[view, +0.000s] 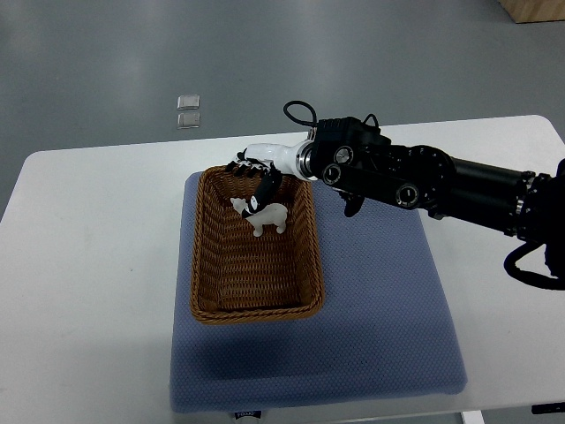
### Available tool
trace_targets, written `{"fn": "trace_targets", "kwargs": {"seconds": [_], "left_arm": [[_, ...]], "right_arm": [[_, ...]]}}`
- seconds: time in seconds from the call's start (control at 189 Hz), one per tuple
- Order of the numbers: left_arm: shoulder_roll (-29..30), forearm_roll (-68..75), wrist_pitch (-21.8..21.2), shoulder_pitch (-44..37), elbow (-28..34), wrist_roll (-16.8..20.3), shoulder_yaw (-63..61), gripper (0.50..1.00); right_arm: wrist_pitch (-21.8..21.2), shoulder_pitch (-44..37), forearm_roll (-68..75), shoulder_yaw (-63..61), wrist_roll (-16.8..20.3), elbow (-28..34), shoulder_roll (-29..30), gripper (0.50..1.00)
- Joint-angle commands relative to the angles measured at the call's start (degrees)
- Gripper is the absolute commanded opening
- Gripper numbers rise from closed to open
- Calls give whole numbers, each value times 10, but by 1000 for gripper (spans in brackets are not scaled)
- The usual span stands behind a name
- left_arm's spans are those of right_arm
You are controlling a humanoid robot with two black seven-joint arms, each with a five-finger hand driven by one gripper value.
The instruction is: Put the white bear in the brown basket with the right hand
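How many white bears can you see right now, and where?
1. The white bear is inside the brown basket, toward its far end, under the right hand. Nothing else seems hidden in there.

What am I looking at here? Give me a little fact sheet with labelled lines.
toy: white bear, inside the basket near its far end
container: brown basket, on a blue mat
surface: white table
working arm: right hand, fingers at the bear's head
grip: unclear whether closed
left arm: not visible

No print can be read anywhere; a small dark label (248, 413) on the blue mat's (380, 300) near edge is too blurred to make out.
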State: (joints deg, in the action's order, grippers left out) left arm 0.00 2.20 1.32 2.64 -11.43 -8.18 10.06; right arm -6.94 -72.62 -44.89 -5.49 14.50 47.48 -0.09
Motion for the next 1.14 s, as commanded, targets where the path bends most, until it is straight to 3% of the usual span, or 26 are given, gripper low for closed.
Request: {"fn": "trace_targets", "kwargs": {"seconds": [0.0, 0.106, 0.302, 0.482, 0.588, 0.663, 1.134], "left_arm": [[0, 0, 0, 0, 0, 0, 0, 1000], [0, 0, 0, 0, 0, 0, 0, 1000], [0, 0, 0, -1, -1, 0, 0, 1000], [0, 1, 0, 0, -2, 0, -2, 1000], [0, 1, 0, 0, -3, 0, -2, 1000], [0, 1, 0, 0, -3, 0, -2, 1000], [0, 1, 0, 0, -7, 0, -2, 1000]], "right_arm": [[0, -2, 5, -46, -1, 4, -20, 862], [2, 6, 18, -119, -6, 5, -52, 868], [15, 115, 67, -315, -71, 3, -88, 870], [39, 239, 143, -541, -119, 2, -45, 870], [44, 301, 215, -634, -183, 2, -14, 889], [40, 322, 259, -653, -206, -2, -13, 919], [40, 334, 396, -659, -237, -63, -7, 928]]}}
